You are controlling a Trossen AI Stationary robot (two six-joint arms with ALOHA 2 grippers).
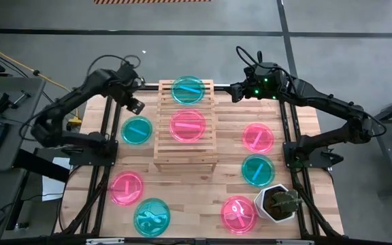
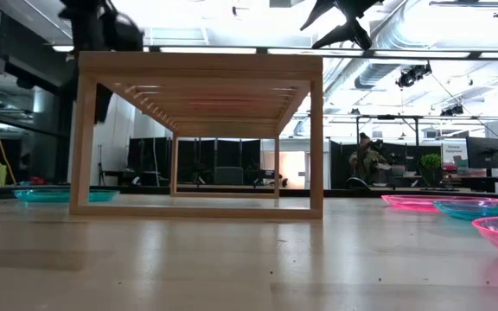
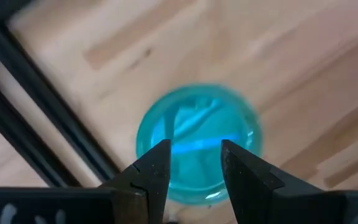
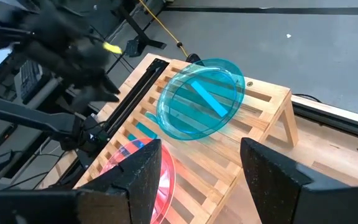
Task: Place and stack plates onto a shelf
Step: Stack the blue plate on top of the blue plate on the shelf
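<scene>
— Wooden worktop (image 2: 232, 259) fills the low view right up to the lens, and on it stands the shelf (image 1: 186, 126), the light slatted rack in the middle. What rides on it?

— Two plates. A teal plate (image 1: 188, 90) lies at the far end of the slats and a pink plate (image 1: 187, 125) sits just in front of it, nearer the middle.

— And the others?

— All down on the worktop. On my left side there is a teal one (image 1: 137, 131) beside the shelf, then a pink one (image 1: 126, 188) and a teal one (image 1: 152, 216) toward the near edge. On my right side a pink one (image 1: 258, 137), a teal one (image 1: 257, 169) and a pink one (image 1: 239, 214) run in a line, the last just beside the white plant pot (image 1: 278, 203).

— Where are your fingers?

— My left fingers (image 3: 194, 165) hang above that teal plate beside the shelf, spread apart, holding nothing. My right fingers (image 4: 201, 165) hover off the shelf's far right corner, also wide apart and empty, with the teal plate on the slats ahead of them.
</scene>
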